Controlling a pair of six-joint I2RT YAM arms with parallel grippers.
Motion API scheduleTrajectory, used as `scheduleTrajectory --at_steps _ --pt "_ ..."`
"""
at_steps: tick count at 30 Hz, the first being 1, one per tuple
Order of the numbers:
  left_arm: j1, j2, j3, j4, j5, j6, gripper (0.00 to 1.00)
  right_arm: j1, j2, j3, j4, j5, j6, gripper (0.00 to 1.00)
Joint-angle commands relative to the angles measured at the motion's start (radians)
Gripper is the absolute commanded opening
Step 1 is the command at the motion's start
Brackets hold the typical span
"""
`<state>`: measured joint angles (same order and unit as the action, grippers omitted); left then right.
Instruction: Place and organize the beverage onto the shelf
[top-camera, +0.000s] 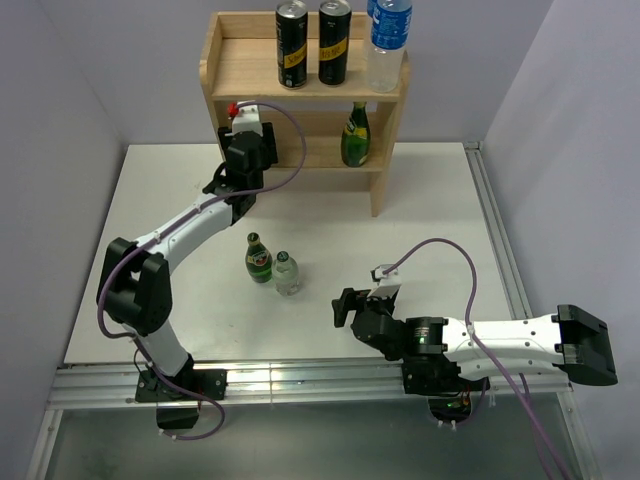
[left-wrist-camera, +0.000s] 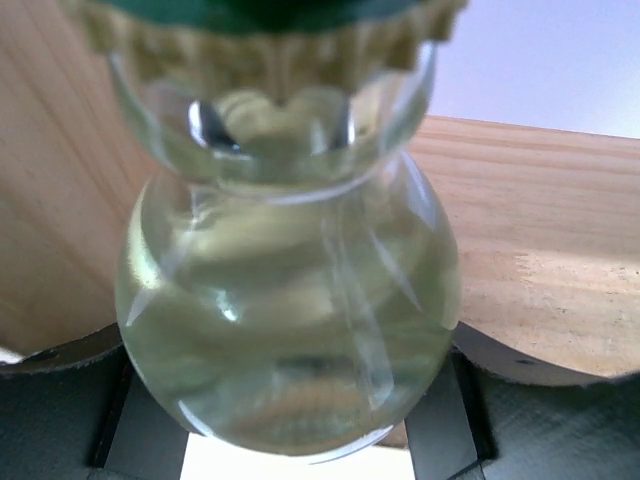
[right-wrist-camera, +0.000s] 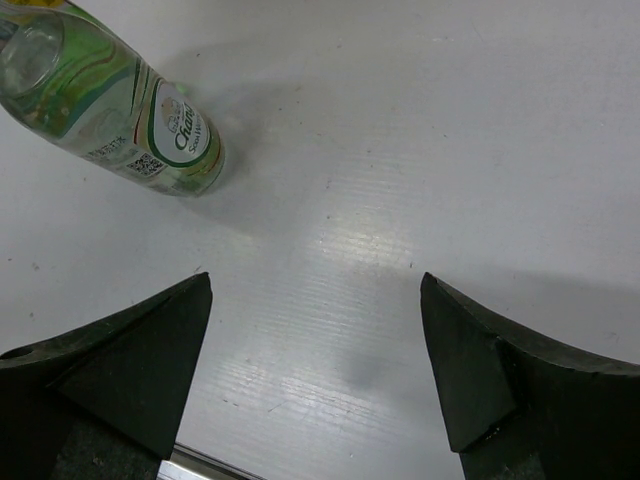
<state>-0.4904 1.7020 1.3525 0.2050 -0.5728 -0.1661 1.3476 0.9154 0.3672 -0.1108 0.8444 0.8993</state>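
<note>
The left arm reaches from its base across the white table (top-camera: 420, 200) to the shelf (top-camera: 238, 66). The left gripper (top-camera: 243, 125) sits at the left end of the lower board. Its jaws are clamped on a clear glass bottle (left-wrist-camera: 290, 320) (crown cap, pale liquid), with bare wood close behind. Whether the bottle rests on the board cannot be told. The right arm lies low along the near edge, and the right gripper (top-camera: 345, 305) points left with jaws apart and nothing between them. A labelled clear bottle (right-wrist-camera: 130, 110) stands well ahead of it, just beside a dark green bottle (top-camera: 259, 258). On the upper board are two black cans (top-camera: 312, 42) and a water bottle (top-camera: 386, 45); a green bottle (top-camera: 355, 135) stands on the board below.
</note>
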Motion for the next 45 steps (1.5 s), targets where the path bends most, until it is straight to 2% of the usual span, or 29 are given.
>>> scheduleTrajectory --at_steps 1,4,7,8,10,11,14,16,17,23,34,45 --pt "0.016 0.01 0.103 0.111 0.011 -0.039 0.02 -0.004 0.004 -0.005 0.031 0.027 0.007 0.91" --pt "0.016 0.021 0.112 0.103 0.005 -0.05 0.09 -0.005 0.002 -0.007 0.031 0.027 0.009 0.91" --pt "0.016 0.024 0.106 0.105 -0.007 -0.055 0.25 -0.004 0.002 -0.008 0.031 0.027 0.007 0.91" --pt "0.016 0.019 0.103 0.105 -0.01 -0.059 0.37 -0.005 0.002 -0.01 0.033 0.027 0.007 0.92" --pt "0.016 0.016 0.088 0.114 -0.019 -0.059 0.49 -0.005 0.002 -0.011 0.036 0.027 0.006 0.92" --pt "0.016 0.012 0.082 0.116 -0.019 -0.061 0.59 -0.004 0.003 -0.01 0.037 0.025 0.007 0.92" --pt "0.015 0.011 0.077 0.114 -0.022 -0.059 0.74 -0.004 0.005 -0.01 0.04 0.025 0.004 0.91" --pt "0.015 0.011 0.077 0.111 -0.029 -0.058 0.75 -0.004 0.01 -0.01 0.045 0.024 0.003 0.92" --pt "0.016 0.008 0.076 0.109 -0.025 -0.058 0.81 -0.005 0.011 -0.008 0.045 0.022 0.003 0.92" --pt "0.016 0.008 0.076 0.106 -0.029 -0.061 0.91 -0.004 0.01 -0.005 0.045 0.021 0.001 0.91" --pt "0.004 -0.064 0.047 0.065 -0.029 -0.067 0.97 -0.005 0.022 -0.002 0.053 0.015 -0.003 0.91" --pt "-0.026 -0.192 -0.073 0.031 -0.047 -0.072 0.99 -0.004 0.028 -0.002 0.062 0.008 0.0 0.91"
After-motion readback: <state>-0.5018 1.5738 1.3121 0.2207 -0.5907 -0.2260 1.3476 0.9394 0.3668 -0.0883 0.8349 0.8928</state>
